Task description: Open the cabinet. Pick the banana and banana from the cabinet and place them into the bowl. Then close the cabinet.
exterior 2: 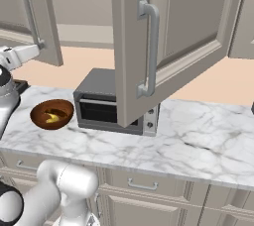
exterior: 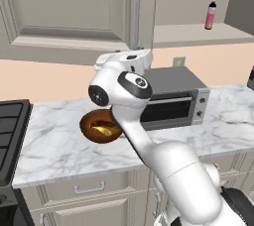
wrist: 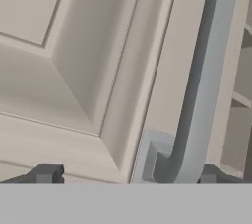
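— Marble tabletop (exterior 2: 198, 141), beige wall behind it. Where is the tool?

— Up at the left door of the cabinet (exterior: 64, 12). From the hand view, the tool (wrist: 125, 175) has its two dark tips spread wide apart, one to each side of the lower end of that door's silver bar handle (wrist: 202, 95). Nothing is clamped between them.

— And the doors?

— Both stand open. The right door (exterior 2: 163, 36) swings out over the tabletop, its own handle (exterior 2: 151, 49) facing the room.

— What is left inside?

— On the shelf (exterior: 198, 35) I can see a pink bottle (exterior: 211, 16) with a black cap, standing upright.

— The bowl?

— The bowl (exterior 2: 51, 114) sits on the tabletop just to the left of the grey box oven (exterior 2: 101, 102), near it but apart. It is round, glossy, dark reddish-brown wood.

— Anything in it?

— A yellow banana (exterior 2: 52, 117) lies curved at the bottom. There is a darker shape beside it, but I cannot tell whether that is the second banana or just shadow on the wood.

— Anything else close by?

— A black stovetop (exterior: 10, 126) at the far left end.
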### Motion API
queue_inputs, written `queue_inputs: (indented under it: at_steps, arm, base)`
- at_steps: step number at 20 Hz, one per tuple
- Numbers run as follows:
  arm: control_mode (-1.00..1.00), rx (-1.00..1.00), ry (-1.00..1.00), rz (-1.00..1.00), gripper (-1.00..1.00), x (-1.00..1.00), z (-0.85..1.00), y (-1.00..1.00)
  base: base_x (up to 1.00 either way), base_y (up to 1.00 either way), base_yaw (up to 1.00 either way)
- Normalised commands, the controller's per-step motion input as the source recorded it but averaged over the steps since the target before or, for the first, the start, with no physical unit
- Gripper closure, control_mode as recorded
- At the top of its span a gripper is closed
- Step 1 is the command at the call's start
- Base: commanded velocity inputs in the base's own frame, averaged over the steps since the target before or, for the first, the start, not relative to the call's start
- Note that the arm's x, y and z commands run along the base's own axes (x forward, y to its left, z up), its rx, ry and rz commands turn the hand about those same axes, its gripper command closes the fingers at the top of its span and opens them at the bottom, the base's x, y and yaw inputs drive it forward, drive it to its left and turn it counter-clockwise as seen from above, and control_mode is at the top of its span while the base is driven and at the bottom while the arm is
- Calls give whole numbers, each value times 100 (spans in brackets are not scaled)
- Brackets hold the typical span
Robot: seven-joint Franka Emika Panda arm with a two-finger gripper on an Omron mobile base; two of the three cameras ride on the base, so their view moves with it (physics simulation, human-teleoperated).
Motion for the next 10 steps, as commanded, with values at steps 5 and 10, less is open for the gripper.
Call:
queue_inputs:
  at_steps: [5, 10]
  arm:
    - [-100, 0, 2, 0, -100, 56, -3, -17]
    - [-100, 0, 1, 0, -100, 62, -10, -26]
  base:
    - [0, 0, 0]
    - [0, 0, 0]
